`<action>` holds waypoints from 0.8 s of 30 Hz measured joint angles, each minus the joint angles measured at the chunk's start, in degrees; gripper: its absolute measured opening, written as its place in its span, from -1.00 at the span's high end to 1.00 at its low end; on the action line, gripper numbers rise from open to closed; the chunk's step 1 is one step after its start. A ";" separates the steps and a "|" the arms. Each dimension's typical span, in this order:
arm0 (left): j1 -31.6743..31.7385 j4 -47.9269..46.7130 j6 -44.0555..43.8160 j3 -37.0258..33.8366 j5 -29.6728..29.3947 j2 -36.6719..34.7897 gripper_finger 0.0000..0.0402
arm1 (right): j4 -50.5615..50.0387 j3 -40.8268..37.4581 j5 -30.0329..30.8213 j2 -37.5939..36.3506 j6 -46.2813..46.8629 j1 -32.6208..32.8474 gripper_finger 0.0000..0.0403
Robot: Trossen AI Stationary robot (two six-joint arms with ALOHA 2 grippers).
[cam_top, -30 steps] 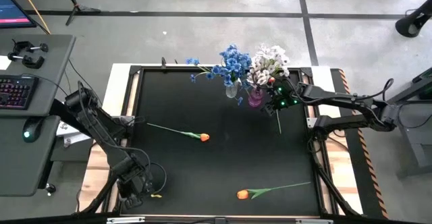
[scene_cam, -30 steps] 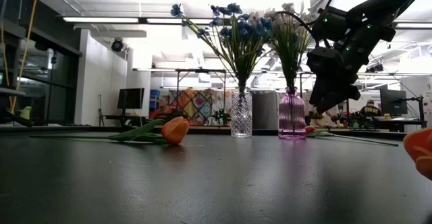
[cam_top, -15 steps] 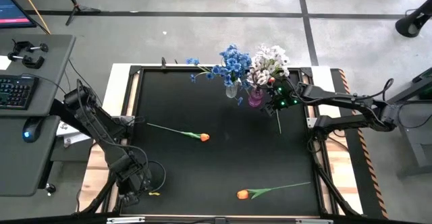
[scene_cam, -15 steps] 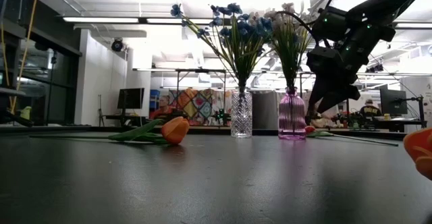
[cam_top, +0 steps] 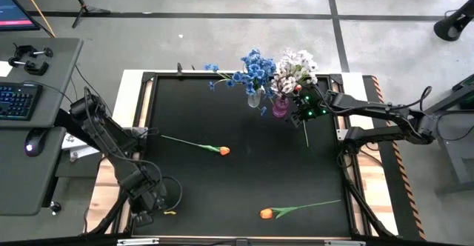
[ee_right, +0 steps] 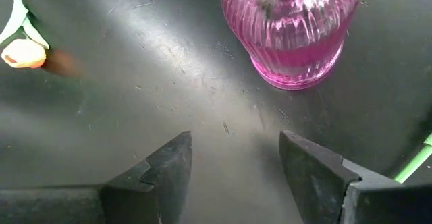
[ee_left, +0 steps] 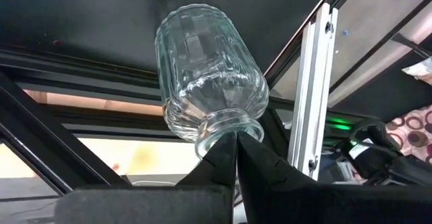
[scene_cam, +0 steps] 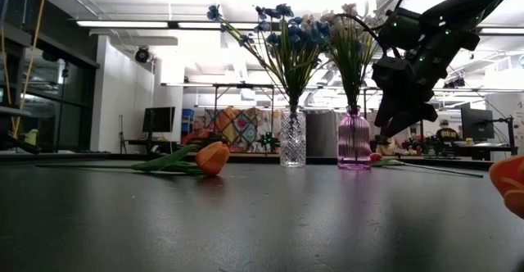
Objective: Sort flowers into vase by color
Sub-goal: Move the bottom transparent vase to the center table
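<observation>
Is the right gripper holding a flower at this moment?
No: the right gripper stands open and empty above the mat beside the pink vase.

The surface (ee_right: pixel 121 69) is seen as matt black, smooth, marked with fine scratches and a soft sheen. The pink vase (ee_right: pixel 293 32) is made of ribbed, glossy, translucent glass; the clear vase (scene_cam: pixel 292 139) is cut glass with a faceted pattern. A clear ribbed glass jar (ee_left: pixel 209 82) is shown beside a brushed metal rail (ee_left: pixel 314 89). The right gripper (ee_right: pixel 233 170) is finished in dull dark plastic.
</observation>
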 joint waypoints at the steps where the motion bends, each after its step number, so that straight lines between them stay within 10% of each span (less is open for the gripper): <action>1: -0.27 -0.02 0.00 0.01 -0.12 0.00 1.00 | 0.00 -0.02 0.00 0.00 -0.02 0.00 -0.04; 24: -0.75 0.06 1.80 0.28 -2.97 1.81 1.00 | 0.01 -0.02 0.00 0.00 -0.02 -0.01 -0.04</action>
